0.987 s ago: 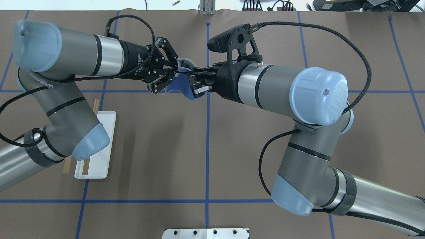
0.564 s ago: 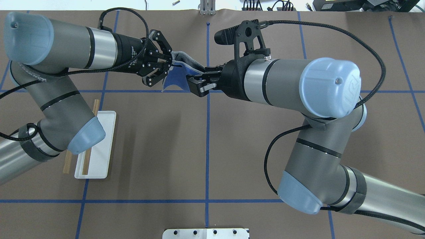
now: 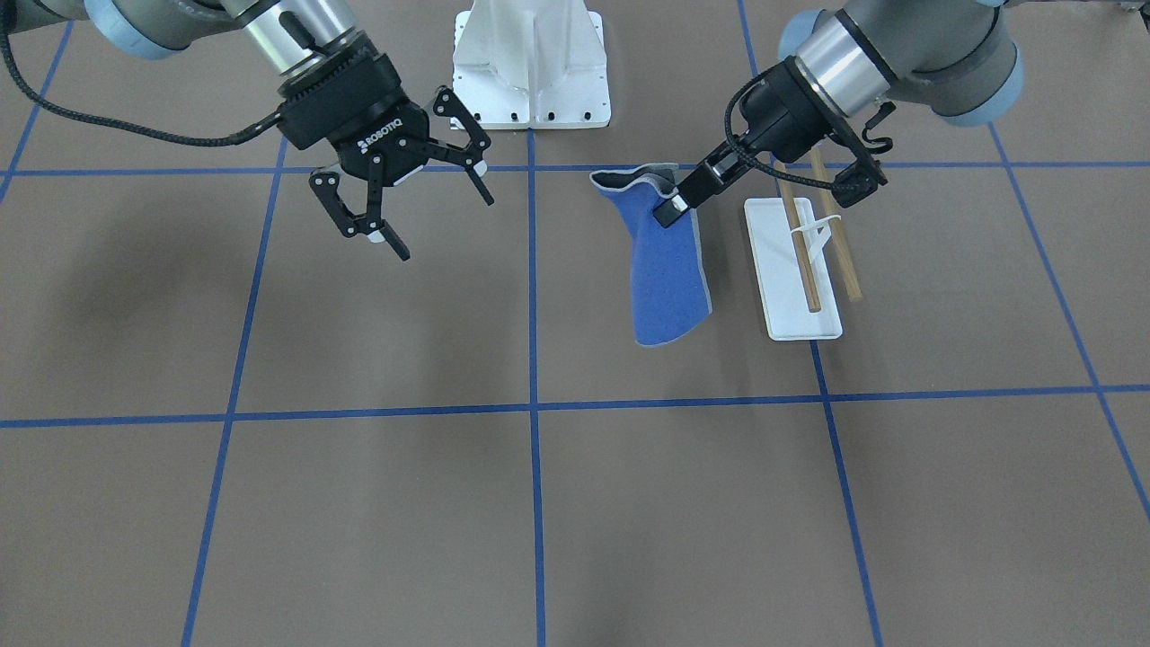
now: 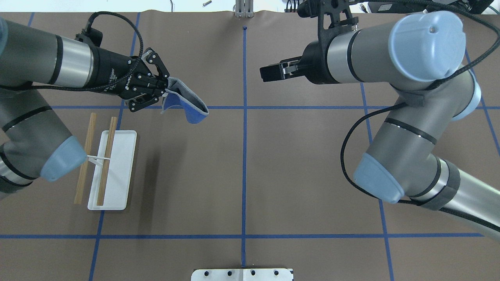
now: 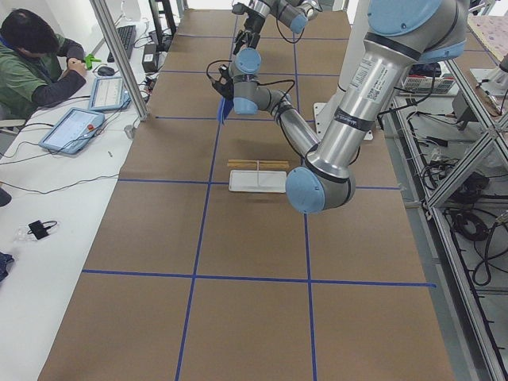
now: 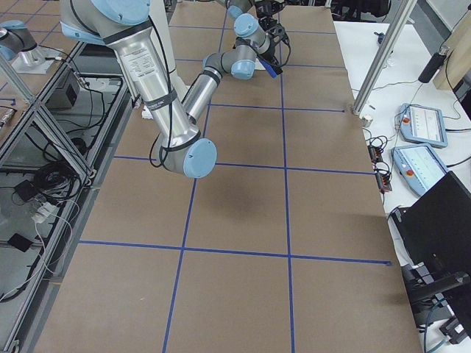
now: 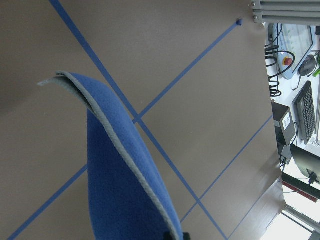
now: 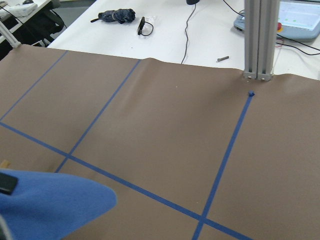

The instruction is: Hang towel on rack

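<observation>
The blue towel (image 4: 188, 107) with pale grey trim hangs folded from my left gripper (image 4: 165, 92), which is shut on its upper edge. In the front view the towel (image 3: 669, 283) droops below that gripper (image 3: 672, 212), just beside the rack (image 3: 795, 270). The rack (image 4: 117, 175) has a flat white base and two wooden bars (image 4: 106, 162); it stands under my left arm, nearer the robot than the towel. My right gripper (image 3: 445, 226) is open and empty, well off on the other side of the centre line (image 4: 266, 73). The towel fills the lower left part of the left wrist view (image 7: 125, 190).
The white bolted robot pedestal (image 3: 530, 63) stands at the table's robot side. An aluminium post (image 4: 244, 9) rises at the far edge. Blue tape lines grid the brown table cover (image 4: 242, 175). An operator (image 5: 32, 55) sits at a side desk.
My right gripper has let go of the towel, opened, and drawn back to the right. My left gripper has carried the towel to the left, closer to the rack.
</observation>
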`<state>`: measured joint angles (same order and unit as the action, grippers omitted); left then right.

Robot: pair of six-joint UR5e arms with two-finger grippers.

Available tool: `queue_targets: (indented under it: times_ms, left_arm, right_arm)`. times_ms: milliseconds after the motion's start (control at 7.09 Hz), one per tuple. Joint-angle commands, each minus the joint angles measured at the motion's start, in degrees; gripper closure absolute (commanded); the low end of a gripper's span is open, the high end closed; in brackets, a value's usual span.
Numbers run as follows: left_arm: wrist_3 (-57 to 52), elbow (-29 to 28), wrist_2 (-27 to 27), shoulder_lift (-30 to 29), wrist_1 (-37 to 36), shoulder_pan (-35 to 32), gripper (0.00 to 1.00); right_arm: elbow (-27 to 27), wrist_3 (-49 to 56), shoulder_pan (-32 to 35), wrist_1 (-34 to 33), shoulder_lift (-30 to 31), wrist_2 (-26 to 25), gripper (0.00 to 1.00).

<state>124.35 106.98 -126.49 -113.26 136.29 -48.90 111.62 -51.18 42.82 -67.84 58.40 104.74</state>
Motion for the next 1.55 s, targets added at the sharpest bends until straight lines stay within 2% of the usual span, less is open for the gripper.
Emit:
queue_targets:
  times_ms: [0,282,564,846,1128,1410]
  left_arm:
    - [-15.9,1.0,-9.3,3.8,0.0,-4.8,1.0]
    - [-33.3,0.6,-14.8,9.0,0.0,-7.6,1.0]
    - [-48.6,-0.7,-15.0,13.8,-0.1,-7.2,1.0]
    - [-58.2,-2.6,-16.3,14.0,-0.4,-6.0,1.0]
    - [-64.3,-5.0,-22.4,13.6,-1.0,-6.1,1.0]
    - [-71.8,-8.7,-27.6,13.4,-1.1,-9.2,1.0]
  right_arm:
    - [-3.8,0.7,6.0,-1.4,0.1,7.3,0.01]
    - [-8.1,1.4,8.3,-1.4,0.1,9.3,0.0]
    - [-9.4,4.9,9.6,-1.3,0.8,10.0,0.0]
    - [-10.0,6.1,11.5,-1.2,0.8,12.7,0.0]
    - [-10.0,6.1,12.2,-1.3,0.8,13.2,0.0]
    - [-10.1,6.2,13.3,-1.7,0.8,15.1,0.0]
